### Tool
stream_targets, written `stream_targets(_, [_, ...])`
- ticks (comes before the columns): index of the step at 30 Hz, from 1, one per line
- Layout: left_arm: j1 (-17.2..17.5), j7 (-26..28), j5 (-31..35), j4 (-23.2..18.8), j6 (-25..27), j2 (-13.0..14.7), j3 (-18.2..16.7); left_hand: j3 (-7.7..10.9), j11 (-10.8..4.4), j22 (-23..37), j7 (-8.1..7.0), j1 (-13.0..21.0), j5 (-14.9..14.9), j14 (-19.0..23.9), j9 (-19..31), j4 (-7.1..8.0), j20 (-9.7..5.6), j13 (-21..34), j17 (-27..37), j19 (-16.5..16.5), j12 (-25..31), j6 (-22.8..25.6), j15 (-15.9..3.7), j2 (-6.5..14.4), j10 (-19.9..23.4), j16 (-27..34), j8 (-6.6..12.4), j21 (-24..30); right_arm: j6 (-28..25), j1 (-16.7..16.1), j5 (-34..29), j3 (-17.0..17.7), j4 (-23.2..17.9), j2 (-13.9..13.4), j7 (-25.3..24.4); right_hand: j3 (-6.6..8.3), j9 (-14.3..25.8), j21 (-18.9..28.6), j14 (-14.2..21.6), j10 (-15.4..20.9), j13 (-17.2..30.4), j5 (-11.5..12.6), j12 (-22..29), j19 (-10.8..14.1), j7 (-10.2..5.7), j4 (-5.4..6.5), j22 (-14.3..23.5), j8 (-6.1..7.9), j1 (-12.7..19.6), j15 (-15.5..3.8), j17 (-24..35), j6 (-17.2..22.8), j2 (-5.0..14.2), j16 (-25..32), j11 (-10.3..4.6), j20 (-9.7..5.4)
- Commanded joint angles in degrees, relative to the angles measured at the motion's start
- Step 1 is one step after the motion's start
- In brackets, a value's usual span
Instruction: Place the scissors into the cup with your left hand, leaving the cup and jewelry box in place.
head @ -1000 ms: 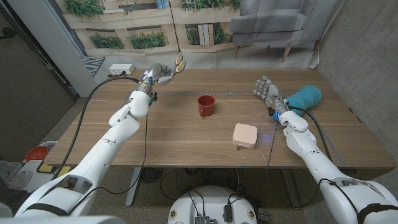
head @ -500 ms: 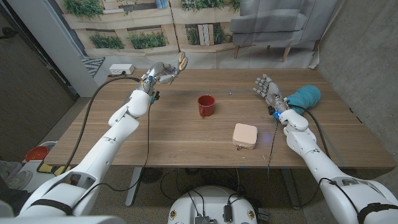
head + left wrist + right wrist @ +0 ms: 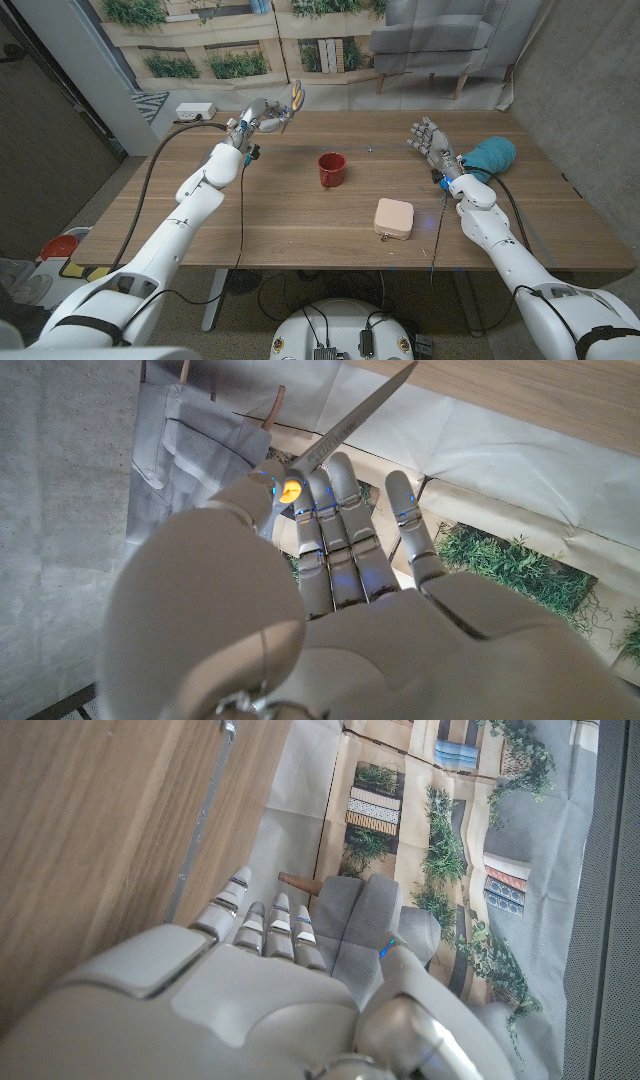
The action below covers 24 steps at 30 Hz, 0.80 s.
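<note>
My left hand (image 3: 262, 118) is raised over the table's far left part and holds a pair of scissors (image 3: 296, 97) with orange handles. In the left wrist view the closed grey blades (image 3: 352, 419) stick out past my fingers (image 3: 340, 510), with a bit of orange handle (image 3: 288, 490) showing between them. The red cup (image 3: 331, 169) stands upright near the table's middle, to the right of and nearer than the scissors. A pale pink jewelry box (image 3: 394, 217) sits closer to the front edge. My right hand (image 3: 428, 142) is up at the right, fingers spread, holding nothing.
A teal cloth (image 3: 491, 157) lies on the table at the far right, beside my right wrist. A white power strip (image 3: 195, 110) sits on the table's far left corner. A grey sofa (image 3: 450, 35) is printed on the backdrop behind the table.
My left hand has carried the scissors a little to the right, toward the cup. The right hand, cup and box have stayed put.
</note>
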Motion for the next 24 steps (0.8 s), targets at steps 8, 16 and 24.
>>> stream_targets(8, [-0.7,-4.0,-3.6,2.5,-4.2,-2.1,-0.3,0.48,-1.58,0.0,1.74,-0.1,0.2,0.7,13.2,0.03,-0.3,0.1,0.4,0.0,-0.3,8.4,-1.41,0.2,2.1,-0.4,7.15,-0.2,-0.1,-1.0,-0.7,-0.3,-2.2,-0.9,-1.0,0.35,0.2,0.1,0.5,0.6,0.1,0.4,-0.3,0.4,0.28,-0.26,0.3,-0.12,-0.1,0.23,0.1,0.5,-0.14,0.0,-0.12,-0.05])
stream_targets(16, [-0.7,-6.4,-5.8,2.9,-4.5,-3.2,-0.3,0.42,-1.67,0.0,1.77,-0.1,0.2,0.8,13.1,-0.05,-0.3,0.3,0.5,-0.1,-0.4,8.6,-1.55,0.1,2.0,-0.6,7.1,-0.3,-0.6,-1.7,-0.8,-0.3,-3.5,-1.3,-1.5,0.37,0.2,0.1,0.5,0.7,0.1,0.4,-0.2,0.4,0.35,-0.31,0.3,-0.13,-0.1,0.24,0.1,0.5,-0.17,0.0,-0.12,-0.04])
stream_targets(24, [-0.9,-9.1,-8.1,3.3,-4.1,-4.0,-0.2,0.33,-1.63,0.0,1.87,-0.1,0.1,0.8,13.1,-0.04,-0.21,0.3,0.7,-0.1,-0.6,8.6,-1.56,0.1,2.2,-0.8,7.03,-0.4,-0.8,-1.9,-1.0,-0.6,-4.3,-1.8,-1.5,0.37,0.2,0.0,0.6,0.6,0.1,0.4,-0.3,0.4,0.27,-0.32,0.3,-0.12,-0.2,0.23,0.1,0.5,-0.19,0.0,-0.1,0.0])
